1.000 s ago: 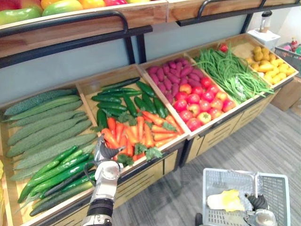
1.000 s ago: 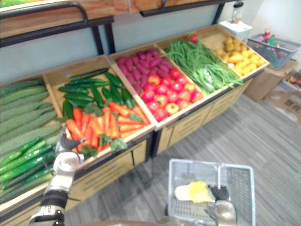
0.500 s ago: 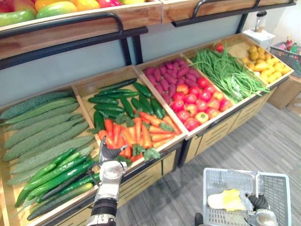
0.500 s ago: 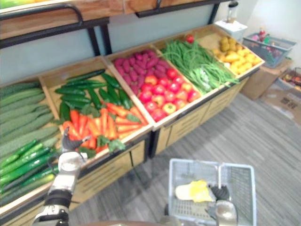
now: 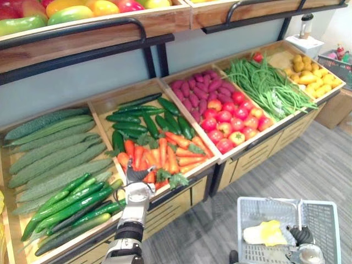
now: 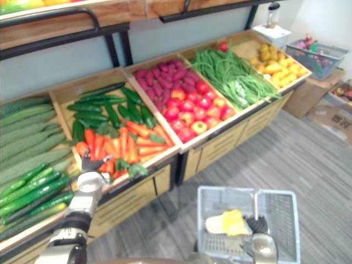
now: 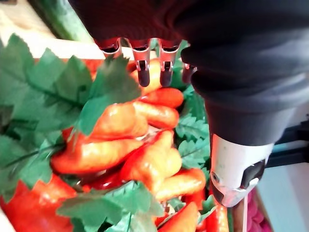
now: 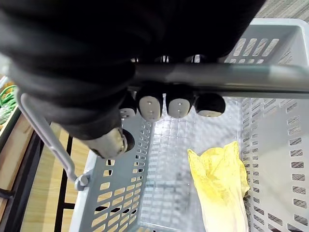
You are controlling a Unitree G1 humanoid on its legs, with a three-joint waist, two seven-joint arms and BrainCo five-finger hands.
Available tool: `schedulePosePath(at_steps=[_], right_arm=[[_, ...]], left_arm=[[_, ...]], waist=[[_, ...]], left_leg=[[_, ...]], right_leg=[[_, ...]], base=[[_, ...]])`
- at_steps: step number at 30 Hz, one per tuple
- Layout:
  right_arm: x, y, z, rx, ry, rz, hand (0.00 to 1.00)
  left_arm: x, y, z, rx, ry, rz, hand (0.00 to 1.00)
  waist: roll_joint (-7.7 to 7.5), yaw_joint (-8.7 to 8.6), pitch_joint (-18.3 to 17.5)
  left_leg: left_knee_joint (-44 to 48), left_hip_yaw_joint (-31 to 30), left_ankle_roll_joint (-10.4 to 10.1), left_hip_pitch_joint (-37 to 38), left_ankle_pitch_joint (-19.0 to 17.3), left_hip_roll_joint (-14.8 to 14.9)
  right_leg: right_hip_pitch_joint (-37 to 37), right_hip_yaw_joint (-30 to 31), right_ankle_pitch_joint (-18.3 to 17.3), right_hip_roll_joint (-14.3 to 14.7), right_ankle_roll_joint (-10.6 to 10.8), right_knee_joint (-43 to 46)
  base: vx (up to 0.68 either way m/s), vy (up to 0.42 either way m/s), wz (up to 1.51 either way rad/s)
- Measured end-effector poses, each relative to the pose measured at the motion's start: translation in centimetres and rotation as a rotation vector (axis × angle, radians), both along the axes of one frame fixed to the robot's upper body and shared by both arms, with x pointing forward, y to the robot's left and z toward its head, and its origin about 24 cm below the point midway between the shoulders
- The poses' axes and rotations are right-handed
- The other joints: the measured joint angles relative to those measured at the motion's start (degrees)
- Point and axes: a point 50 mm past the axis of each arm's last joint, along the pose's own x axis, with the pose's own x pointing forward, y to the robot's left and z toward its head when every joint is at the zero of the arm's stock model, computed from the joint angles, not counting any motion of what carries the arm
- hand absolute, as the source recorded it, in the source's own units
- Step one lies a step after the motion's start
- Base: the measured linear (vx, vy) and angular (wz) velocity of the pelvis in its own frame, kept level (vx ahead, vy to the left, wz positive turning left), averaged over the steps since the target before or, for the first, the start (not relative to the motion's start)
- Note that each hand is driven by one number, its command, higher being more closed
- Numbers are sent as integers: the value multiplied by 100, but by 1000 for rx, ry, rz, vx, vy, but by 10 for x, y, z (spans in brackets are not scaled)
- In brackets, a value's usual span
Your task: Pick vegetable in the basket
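Note:
Orange carrots [image 5: 159, 154] with green leafy tops fill the front half of a wooden crate [image 5: 212, 162] on the stand. My left hand [image 5: 137, 184] hovers over the crate's front left corner. Its fingers [image 7: 143, 72] are straight just above the carrots [image 7: 145, 164], its thumb [image 7: 235, 166] stands apart, and it holds nothing. At the lower right my right hand [image 5: 301, 236] is curled round the handle [image 8: 241, 79] of a grey plastic basket [image 5: 247, 209]. A yellow item [image 8: 217, 183] lies on the basket's floor.
Dark cucumbers [image 5: 137, 115] lie behind the carrots. Long green cucumbers [image 5: 66, 201] and bumpy gourds [image 5: 49, 148] are to the left. Purple sweet potatoes [image 5: 198, 88], red tomatoes [image 5: 231, 118], green beans [image 5: 269, 85] and yellow fruit [image 5: 311, 77] are to the right. A black-railed shelf [image 5: 82, 27] overhangs.
My left hand has moved a little to the right, from the divider beside the green cucumbers to above the carrots' front corner. The right hand and basket have stayed put.

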Motion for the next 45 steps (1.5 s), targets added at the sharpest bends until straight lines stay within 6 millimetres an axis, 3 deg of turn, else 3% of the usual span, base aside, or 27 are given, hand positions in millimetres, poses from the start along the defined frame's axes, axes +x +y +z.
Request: schedulePosePath(at_steps=[5, 10, 27, 28, 39, 45], right_arm=[[3, 0, 2, -3, -12, 3, 100], [4, 0, 2, -4, -15, 4, 100], [21, -4, 13, -29, -63, 33, 100], [21, -4, 13, -29, -63, 33, 100], [15, -5, 12, -31, -60, 34, 100], [15, -5, 12, -30, -59, 35, 100]], left_arm=[[7, -3, -6, -22, 47, 11, 0], [12, -2, -6, -23, 65, 41, 0], [38, 3, 18, 13, 37, 95, 0], [38, 3, 18, 15, 39, 94, 100], [25, 11, -2, -16, 152, 70, 100], [27, 16, 2, 5, 141, 58, 100]], waist=[[36, -100, 78], [60, -96, 202], [170, -129, 437], [169, -128, 438], [124, -130, 504], [110, -219, 555]], left_leg=[[0, 21, -4, 6, -3, 7], [0, 122, -27, 65, -19, 49], [4, 313, -69, -56, -47, 121], [4, 313, -70, -56, -49, 121], [4, 294, -105, 6, -73, 137], [4, 298, -121, 49, -84, 154]], right_leg=[[-7, 16, 0, 7, -1, -1], [-13, 94, 0, 61, 0, -2], [-285, 267, -1, 172, 2, 10], [-285, 266, -3, 171, 2, 9], [-190, 220, -9, 174, -1, -20], [-145, 197, -9, 185, -1, -21]], base=[[0, 0, -1], [1, -2, -9], [8, -14, -7], [0, 0, 0], [1, -2, 1], [0, 0, 0]])
